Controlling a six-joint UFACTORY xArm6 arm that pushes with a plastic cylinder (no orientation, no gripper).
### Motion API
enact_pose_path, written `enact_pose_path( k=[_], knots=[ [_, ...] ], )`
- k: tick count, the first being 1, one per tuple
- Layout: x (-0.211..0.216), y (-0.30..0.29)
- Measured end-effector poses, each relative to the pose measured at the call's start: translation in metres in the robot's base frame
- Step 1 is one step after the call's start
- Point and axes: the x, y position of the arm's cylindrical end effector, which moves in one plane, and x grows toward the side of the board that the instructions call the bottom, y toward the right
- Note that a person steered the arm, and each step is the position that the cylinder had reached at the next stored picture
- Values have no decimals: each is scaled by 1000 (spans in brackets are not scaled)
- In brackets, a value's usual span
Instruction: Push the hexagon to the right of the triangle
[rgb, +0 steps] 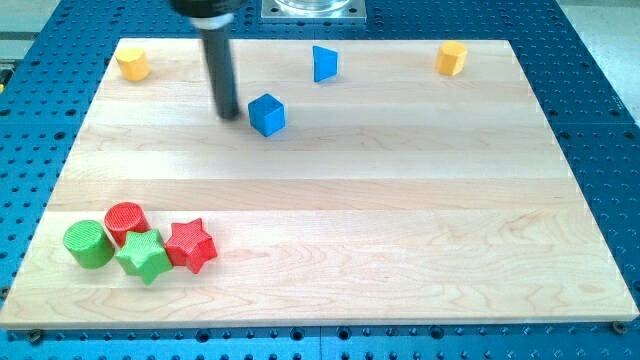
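A yellow block that looks hexagonal (132, 63) lies near the board's top left corner. A second yellow many-sided block (452, 58) lies near the top right corner; I cannot tell its exact shape. The blue triangle (324, 63) stands at the top centre, between the two yellow blocks. My tip (229, 114) rests on the board just left of the blue cube (267, 115), close to it. It is below and to the right of the left yellow block, and below and left of the triangle.
A cluster sits at the bottom left: a red cylinder (126, 221), a green cylinder (88, 245), a green star (143, 256) and a red star (190, 245), touching one another. The wooden board (400, 220) lies on a blue perforated table.
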Motion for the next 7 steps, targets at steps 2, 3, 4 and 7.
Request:
enact_pose_path(
  k=[2, 3, 4, 7],
  knots=[
    [31, 105],
    [-17, 136],
    [1, 169],
    [-90, 390]
  ],
)
